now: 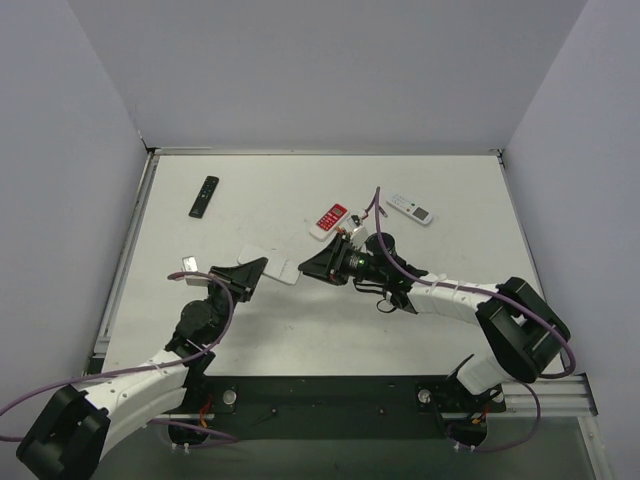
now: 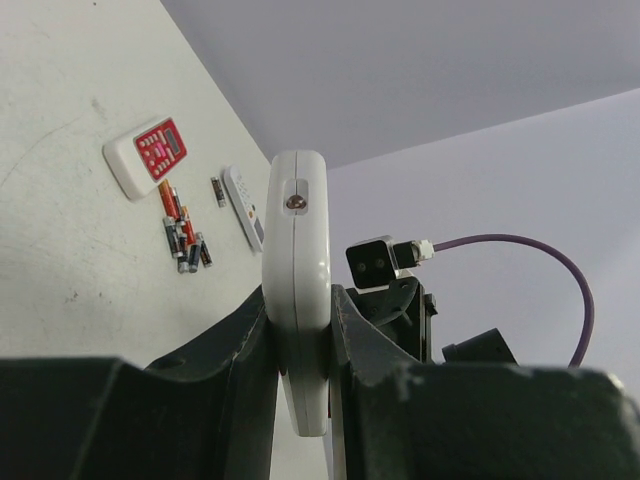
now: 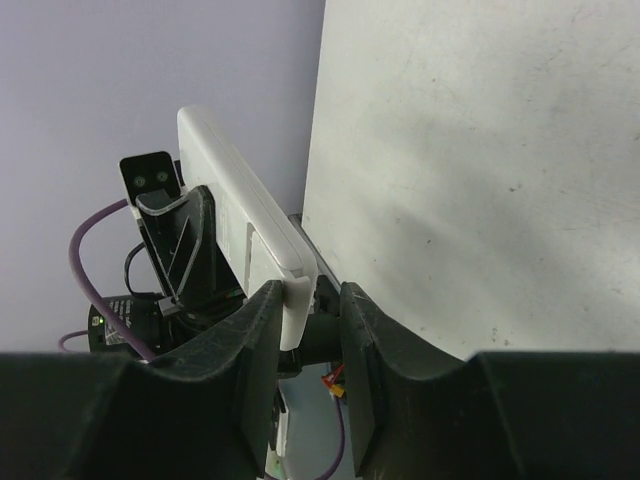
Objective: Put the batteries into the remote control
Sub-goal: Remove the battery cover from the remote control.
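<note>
— Camera overhead first: what did it show?
— The left gripper held the remote control by its middle mid-table, and the right gripper was at one end. A red-and-white remote, a slim white remote and a black remote lay beyond.
— And the left wrist view?
— Both fingers pressed the remote control's sides, clamped tight. The batteries lay clustered just beside the red-and-white remote.
— The right wrist view?
— Its end sat between the fingers, one touching, a dark gap at the other. Whether they gripped, nobody could tell.
</note>
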Motion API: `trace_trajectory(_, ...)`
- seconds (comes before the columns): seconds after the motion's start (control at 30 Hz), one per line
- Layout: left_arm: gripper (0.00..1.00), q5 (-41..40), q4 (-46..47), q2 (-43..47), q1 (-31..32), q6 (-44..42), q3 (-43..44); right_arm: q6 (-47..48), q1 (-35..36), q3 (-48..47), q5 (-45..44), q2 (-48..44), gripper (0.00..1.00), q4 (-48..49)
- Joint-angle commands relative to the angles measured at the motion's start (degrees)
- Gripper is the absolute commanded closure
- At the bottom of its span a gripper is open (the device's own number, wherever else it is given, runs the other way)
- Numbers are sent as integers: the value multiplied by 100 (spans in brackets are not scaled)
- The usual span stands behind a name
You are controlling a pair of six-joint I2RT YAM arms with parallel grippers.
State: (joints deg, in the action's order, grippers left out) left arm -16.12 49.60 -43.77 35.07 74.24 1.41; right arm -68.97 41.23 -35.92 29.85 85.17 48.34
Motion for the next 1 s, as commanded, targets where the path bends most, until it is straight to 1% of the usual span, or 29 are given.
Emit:
trace_trajectory(0.0, 100, -93, 743, -333, 17, -23, -255, 24, -107, 59, -14, 158, 77, 158)
trace_trajectory(0.17, 100, -84, 1095, -764, 44, 29, -229, -46, -107, 76, 91, 281, 78, 395)
trace_trajectory(0.3, 100, -155, 1271, -1045, 53, 126, -220, -99, -115, 103, 127, 316, 74, 527)
trace_trajectory(0.57, 100, -163, 1368, -1169, 88, 152, -185, -292, -115, 103, 232, 492, 75, 835)
trace_trajectory(0.7, 100, -199, 1350, -1134, 97, 179, -176, -398, -107, 129, 302, 545, 81, 1011)
trace_trajectory(0.77, 100, -251, 1289, -1116, 97, 161, -185, -424, -107, 156, 311, 528, 83, 1020)
trace_trajectory(0.97, 100, -400, 1227, -1081, 88, 126, -202, -407, -124, 252, 302, 448, 94, 1020)
